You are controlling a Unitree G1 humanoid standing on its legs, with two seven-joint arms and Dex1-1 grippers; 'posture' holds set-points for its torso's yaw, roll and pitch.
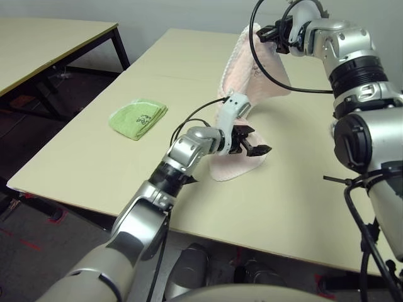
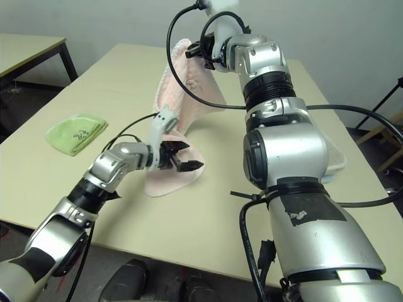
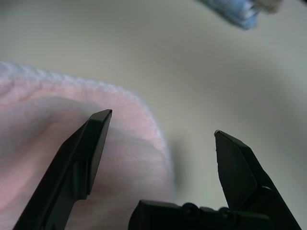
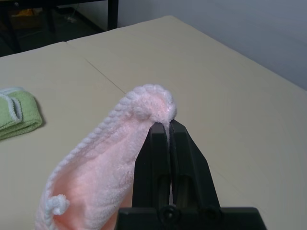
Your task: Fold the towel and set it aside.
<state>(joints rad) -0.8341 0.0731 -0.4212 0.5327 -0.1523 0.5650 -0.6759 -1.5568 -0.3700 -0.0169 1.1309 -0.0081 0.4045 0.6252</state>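
We pinch the towel [image 1: 252, 63] corner high in our right claw [image 1: 272, 36] so it hangs; our left claw [image 1: 252, 143], spread wide, lines up at its lower edge on the worktop [image 1: 94, 163].

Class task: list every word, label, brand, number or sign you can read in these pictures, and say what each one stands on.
No text can be read.
Green towel: a small dark embroidered mark, too small to tell whether it is lettering.
Pink towel: a small dark embroidered mark, also too small to read.
Table: plain, unmarked.
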